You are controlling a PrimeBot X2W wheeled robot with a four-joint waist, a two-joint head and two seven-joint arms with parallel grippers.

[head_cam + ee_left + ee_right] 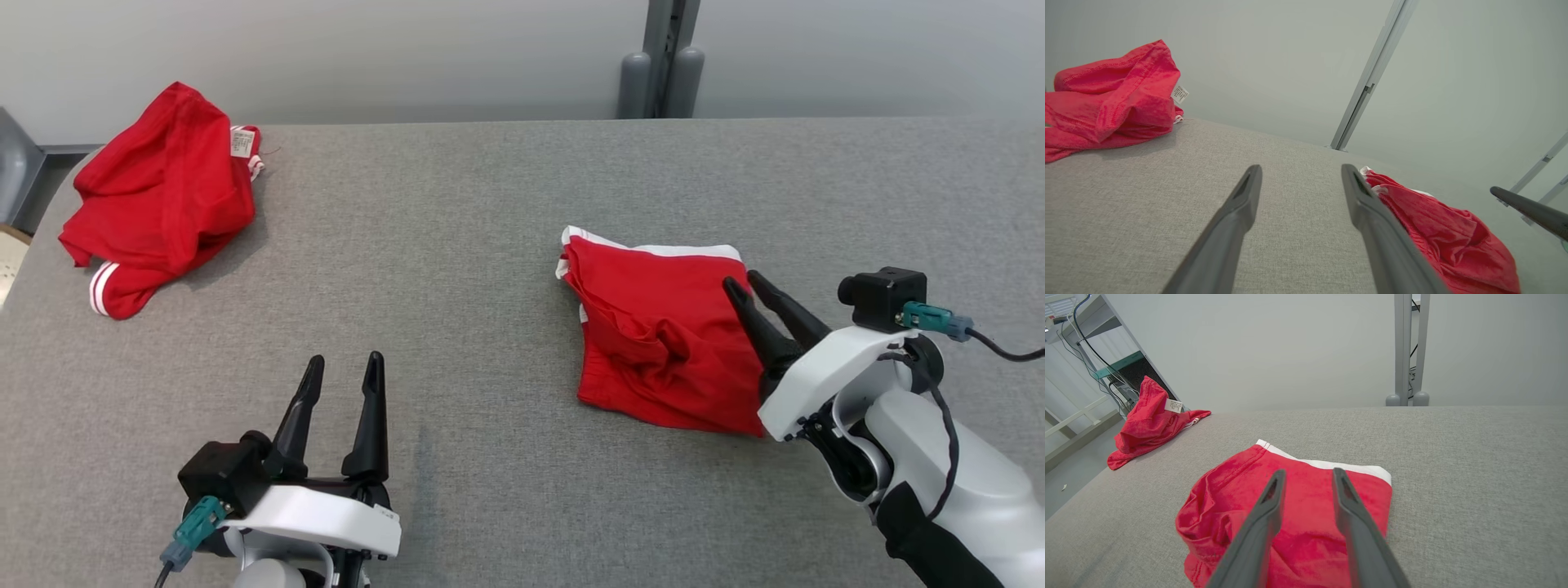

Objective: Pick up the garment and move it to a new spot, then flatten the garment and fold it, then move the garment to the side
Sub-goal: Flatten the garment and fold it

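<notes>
Right gripper [740,278] half-open, holding nothing, over folded red garment [653,327] | I'd pinch every layer near its edge | slide low, keeping fold intact

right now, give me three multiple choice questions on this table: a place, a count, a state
1. Where on the table is the crumpled garment? A far left B near right C centre
2. How many red garments lie there? A one B two C three
3. How is the left gripper? A shut on cloth B open over bare table C shut, empty
1 A, it lies at the far left corner; 2 B, that one plus the folded garment by the right gripper; 3 B, its jaws stand apart with nothing between.
</notes>
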